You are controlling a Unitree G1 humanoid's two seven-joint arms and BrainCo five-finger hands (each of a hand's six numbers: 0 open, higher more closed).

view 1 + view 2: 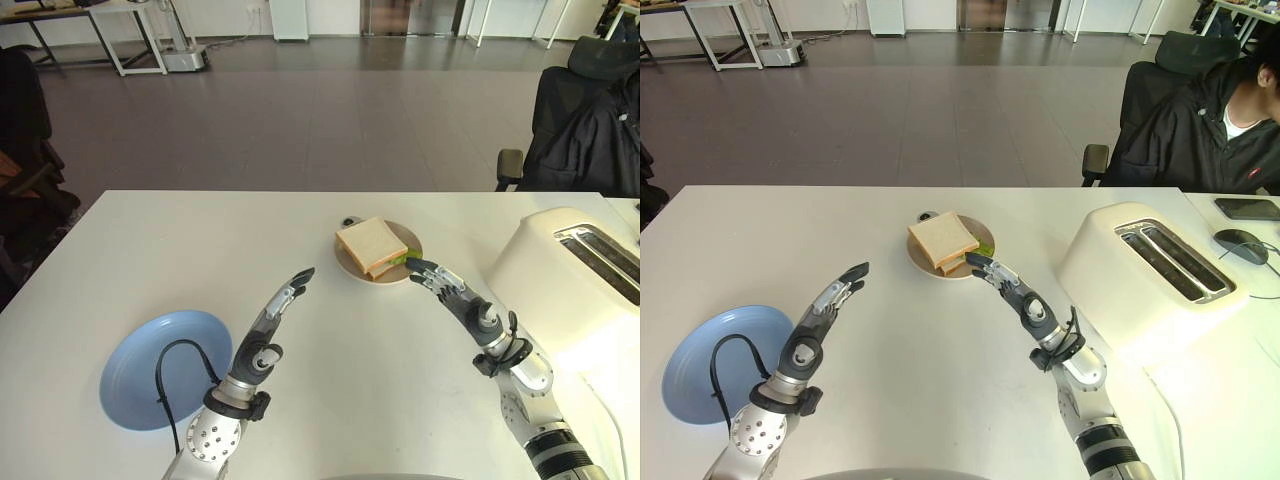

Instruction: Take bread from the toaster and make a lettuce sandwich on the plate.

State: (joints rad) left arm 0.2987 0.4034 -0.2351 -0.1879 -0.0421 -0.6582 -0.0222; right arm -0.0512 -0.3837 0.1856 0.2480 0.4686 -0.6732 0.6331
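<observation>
A sandwich (371,246) of two bread slices with green lettuce (399,261) poking out at its right side lies on a tan plate (409,236) past the table's middle. My right hand (448,289) is open, fingers stretched out, its tips at the plate's near right rim beside the lettuce. My left hand (272,318) is open too, held over bare table to the near left of the plate, touching nothing. A white toaster (1148,274) stands at the right, both slots showing no bread.
A blue plate (165,367) lies bare at the near left, by my left forearm. A phone (1247,208) and a computer mouse (1241,243) lie on a table at the far right. A black office chair (585,115) stands behind the toaster.
</observation>
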